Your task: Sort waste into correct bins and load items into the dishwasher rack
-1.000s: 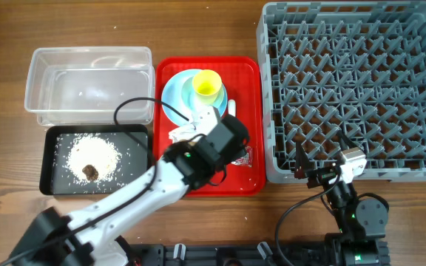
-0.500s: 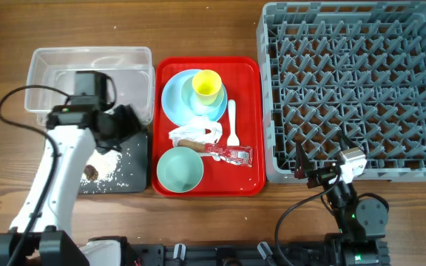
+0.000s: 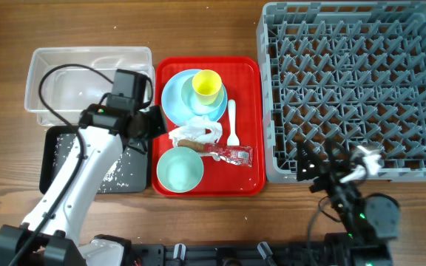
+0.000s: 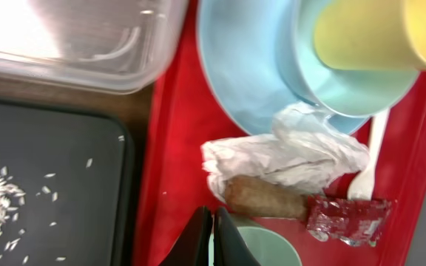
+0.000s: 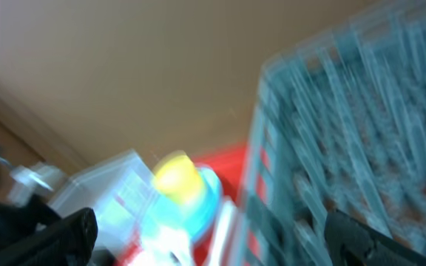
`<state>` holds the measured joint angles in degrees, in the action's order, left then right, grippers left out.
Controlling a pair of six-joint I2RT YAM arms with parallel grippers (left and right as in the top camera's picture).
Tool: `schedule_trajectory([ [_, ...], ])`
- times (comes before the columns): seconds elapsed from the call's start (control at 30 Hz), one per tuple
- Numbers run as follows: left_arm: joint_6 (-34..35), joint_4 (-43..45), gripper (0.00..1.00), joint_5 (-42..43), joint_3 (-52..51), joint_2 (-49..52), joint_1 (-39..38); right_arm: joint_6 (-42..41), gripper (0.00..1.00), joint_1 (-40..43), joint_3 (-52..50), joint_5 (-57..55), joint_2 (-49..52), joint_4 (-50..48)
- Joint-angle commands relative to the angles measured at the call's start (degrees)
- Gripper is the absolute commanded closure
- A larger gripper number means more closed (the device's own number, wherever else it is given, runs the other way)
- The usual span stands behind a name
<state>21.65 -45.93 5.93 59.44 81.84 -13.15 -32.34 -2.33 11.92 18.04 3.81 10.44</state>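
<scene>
crumpled white wrapper (image 4: 294, 151) sits bunched against a brown scrap (image 4: 265, 198), left gripper (image 4: 211, 222) pinched empty, right gripper (image 5: 209, 225) spread wide

A robotics lab bench, not a working kitchen: a plain wooden table (image 3: 220, 29), a white robot arm (image 3: 80, 174) rising from its near edge (black base rail (image 3: 220, 255) below), a grey dishwasher rack (image 3: 353, 89) set on top.

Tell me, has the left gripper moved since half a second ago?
Yes. The left gripper moved across the black tray toward the red tray, and now hangs by its left edge.
</scene>
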Motion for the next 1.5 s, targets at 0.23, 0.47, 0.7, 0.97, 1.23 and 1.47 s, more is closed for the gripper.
schedule_trajectory([
  [0.23, -1.7, 1.0, 0.96, -2.9, 0.4, -1.2, -2.3, 4.6, 0.00, -0.1, 73.3, 4.2, 50.6, 50.1],
  [0.47, 1.3, 0.9, 0.96, -5.4, 0.4, -1.2, -1.1, 10.2, 0.73, -17.8, 72.7, 4.5, 65.4, 51.2],
  [0.7, 1.2, 0.6, 0.96, -5.7, 0.4, -1.2, -1.1, 3.9, 0.75, -36.8, 72.7, -15.0, 80.0, 48.2],
  [0.97, 1.3, 0.4, 0.90, 1.2, 0.4, -1.2, -2.2, 5.4, 0.52, -30.8, 73.2, -17.6, 77.7, 50.0],
  [1.23, 26.2, 6.1, 0.56, 3.3, 0.4, -0.2, -21.0, 8.8, 0.00, -21.1, 73.1, -23.6, 69.1, 63.8],
  [1.47, 44.8, 17.4, 0.21, -6.0, 0.4, 7.8, -40.1, 8.8, 0.00, -21.1, 73.1, -23.6, 69.2, 63.7],
])
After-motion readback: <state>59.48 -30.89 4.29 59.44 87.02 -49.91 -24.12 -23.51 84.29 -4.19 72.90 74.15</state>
